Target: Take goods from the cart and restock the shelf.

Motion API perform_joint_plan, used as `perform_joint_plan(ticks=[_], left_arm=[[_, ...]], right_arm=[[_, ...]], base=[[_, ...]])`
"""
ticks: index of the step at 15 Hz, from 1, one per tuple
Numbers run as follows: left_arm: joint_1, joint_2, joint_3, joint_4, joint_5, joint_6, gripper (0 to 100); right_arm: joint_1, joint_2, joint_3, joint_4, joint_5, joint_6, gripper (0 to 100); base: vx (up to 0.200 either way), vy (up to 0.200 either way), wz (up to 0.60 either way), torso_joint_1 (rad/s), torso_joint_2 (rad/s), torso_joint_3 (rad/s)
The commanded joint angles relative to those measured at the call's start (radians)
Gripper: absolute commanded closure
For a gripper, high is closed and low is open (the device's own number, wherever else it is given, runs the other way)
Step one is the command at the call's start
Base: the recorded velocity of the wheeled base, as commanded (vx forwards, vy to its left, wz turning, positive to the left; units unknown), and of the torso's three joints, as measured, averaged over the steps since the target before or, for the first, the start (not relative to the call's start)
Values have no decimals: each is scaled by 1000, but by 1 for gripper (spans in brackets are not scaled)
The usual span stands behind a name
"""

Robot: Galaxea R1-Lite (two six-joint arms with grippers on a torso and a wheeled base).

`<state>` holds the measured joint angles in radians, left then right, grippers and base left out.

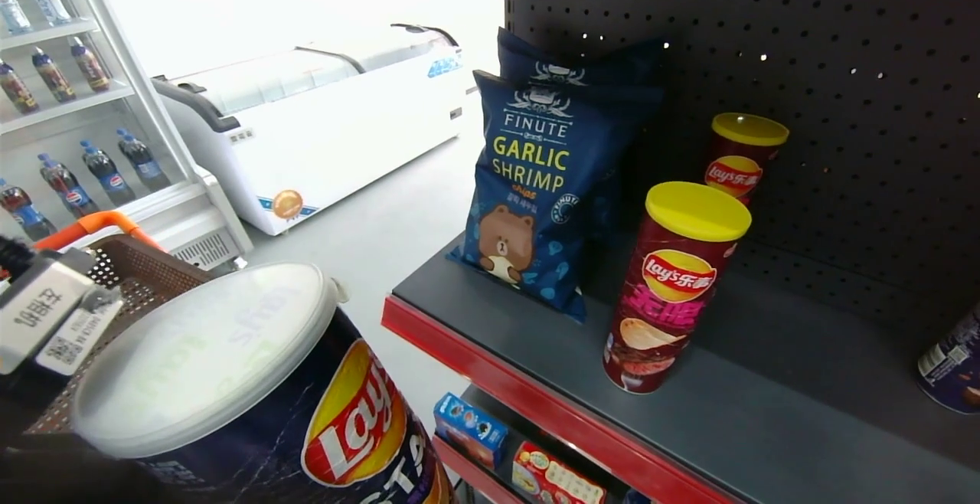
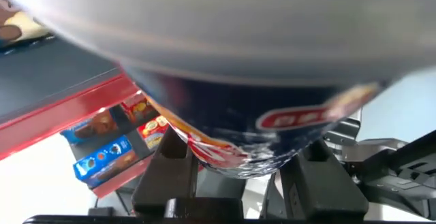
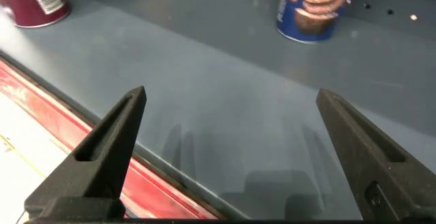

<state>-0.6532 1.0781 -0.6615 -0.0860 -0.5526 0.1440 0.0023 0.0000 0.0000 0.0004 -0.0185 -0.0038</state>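
Left gripper around dark-blue crisp canister

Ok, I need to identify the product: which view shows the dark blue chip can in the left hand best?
The head view: the dark blue chip can shows its clear lid and label. The left wrist view has its blurred lower body between the fingers of the left hand. The right wrist view faces the shelf.
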Motion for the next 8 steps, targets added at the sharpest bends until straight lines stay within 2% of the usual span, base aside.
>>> perform_joint_plan(ticks=[1,8], left_arm=[[1,2,0,0,0,0,100],[7,3,5,0,-1,0,100]], right_arm=[[-1,2,0,0,0,-1,0],[-1,2,0,0,0,-1,0]], base=[[0,0,-600,2,-2,7],[0,0,-600,0,2,2]])
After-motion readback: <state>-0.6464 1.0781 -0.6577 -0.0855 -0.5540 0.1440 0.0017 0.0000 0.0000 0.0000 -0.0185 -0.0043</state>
